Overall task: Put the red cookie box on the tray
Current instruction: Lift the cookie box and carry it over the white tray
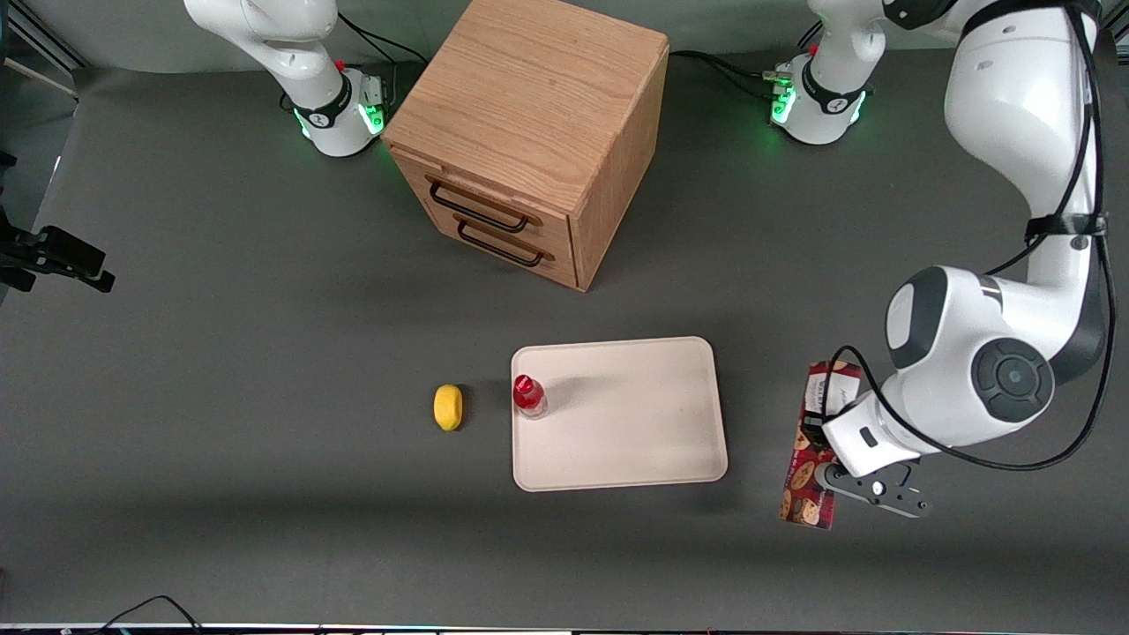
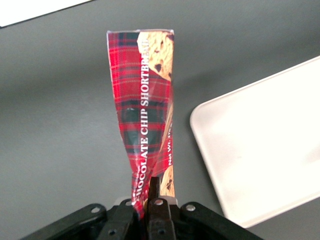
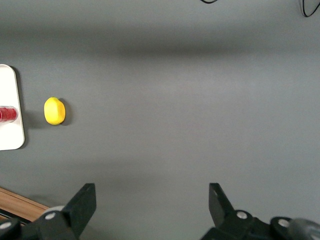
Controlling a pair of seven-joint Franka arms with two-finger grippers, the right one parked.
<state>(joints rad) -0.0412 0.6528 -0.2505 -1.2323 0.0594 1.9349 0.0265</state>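
The red cookie box (image 1: pixel 804 483) is a long tartan-red pack printed with cookies, held in the air beside the tray (image 1: pixel 635 423) toward the working arm's end of the table. My left gripper (image 1: pixel 827 438) sits over the middle of the box. In the left wrist view the gripper (image 2: pixel 145 194) is shut on the red cookie box (image 2: pixel 142 100), with the pack pinched and creased between the fingers (image 2: pixel 155 188). The pale beige tray (image 2: pixel 260 145) lies close beside the box without touching it. The box is off the table.
A small red-capped bottle (image 1: pixel 529 395) stands on the tray near its edge toward the parked arm's end. A yellow lemon-like object (image 1: pixel 448 407) lies on the table just past that edge. A wooden drawer cabinet (image 1: pixel 529 132) stands farther from the front camera than the tray.
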